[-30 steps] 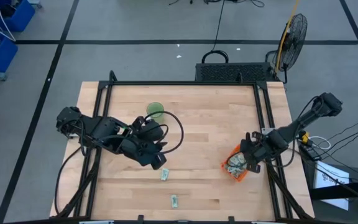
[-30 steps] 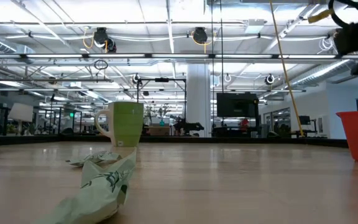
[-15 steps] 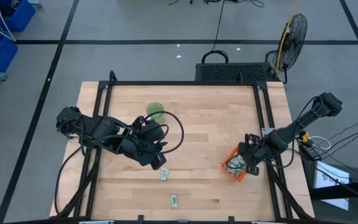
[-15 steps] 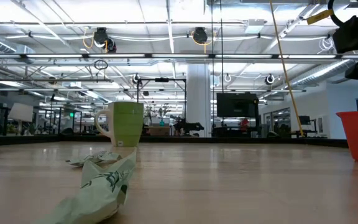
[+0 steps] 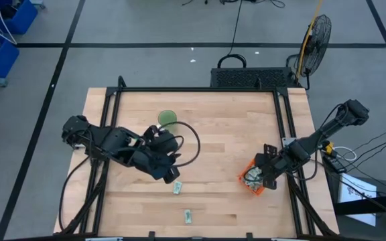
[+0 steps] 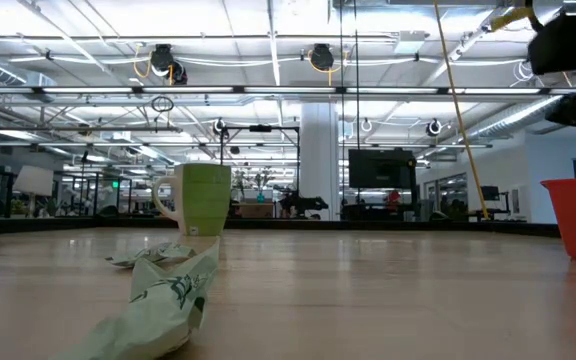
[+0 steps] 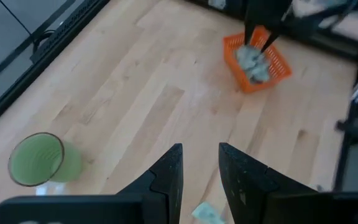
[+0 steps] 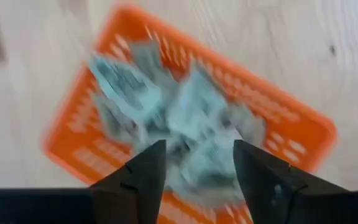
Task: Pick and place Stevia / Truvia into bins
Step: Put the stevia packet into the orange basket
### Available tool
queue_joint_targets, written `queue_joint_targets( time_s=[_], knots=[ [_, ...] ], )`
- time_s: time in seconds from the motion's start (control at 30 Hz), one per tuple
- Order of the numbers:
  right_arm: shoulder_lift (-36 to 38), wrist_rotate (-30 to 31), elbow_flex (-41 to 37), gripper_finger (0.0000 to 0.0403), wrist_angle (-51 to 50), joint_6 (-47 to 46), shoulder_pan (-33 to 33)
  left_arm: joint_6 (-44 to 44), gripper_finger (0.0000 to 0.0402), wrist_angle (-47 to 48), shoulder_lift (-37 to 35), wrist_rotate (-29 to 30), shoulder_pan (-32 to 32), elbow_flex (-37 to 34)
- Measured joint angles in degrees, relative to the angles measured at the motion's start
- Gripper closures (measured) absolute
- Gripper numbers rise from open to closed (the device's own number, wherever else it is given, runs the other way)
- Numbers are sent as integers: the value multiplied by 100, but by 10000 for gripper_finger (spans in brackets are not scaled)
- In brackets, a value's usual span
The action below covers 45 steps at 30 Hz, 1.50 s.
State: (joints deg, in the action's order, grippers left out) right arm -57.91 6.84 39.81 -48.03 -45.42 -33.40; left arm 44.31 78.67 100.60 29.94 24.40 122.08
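The right gripper (image 8: 194, 165) is hanging directly over the one orange bin (image 5: 254, 183), its two fingers (image 8: 143, 171) partly open with nothing between them. Below those fingers a heap of pale green packets (image 8: 166, 118) is lying inside the bin, too jumbled to count. The left gripper (image 7: 197, 171) is sitting above the middle of the table (image 5: 220, 127), its two fingers (image 7: 169, 171) parted a little and pinching nothing. Two loose packets are lying on the wood: one (image 5: 177, 189) just beside the left fingertips, the other (image 5: 188, 215) farther off toward the table's near edge. One green cup (image 5: 168, 119) is standing behind the left gripper, upright.
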Motion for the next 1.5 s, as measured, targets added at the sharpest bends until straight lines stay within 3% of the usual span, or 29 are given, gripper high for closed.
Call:
queue_joint_targets(
  time_s=[0.27,0.53,0.7,0.93,1.5],
  knots=[
    [0,648,0,222,2453,612,272,-5,295,231,679,-910,-37,-2],
    [0,946,0,225,4370,1607,611,189,295,212,1809,-2682,167,-2],
    [0,967,0,228,4495,1618,681,926,295,-253,2419,-3086,344,-4],
    [0,963,0,231,4428,1606,681,672,295,-1563,2894,-3220,661,-4],
    [0,936,4,232,4290,875,513,1605,295,-1558,4034,-3144,686,-2]
  ],
)
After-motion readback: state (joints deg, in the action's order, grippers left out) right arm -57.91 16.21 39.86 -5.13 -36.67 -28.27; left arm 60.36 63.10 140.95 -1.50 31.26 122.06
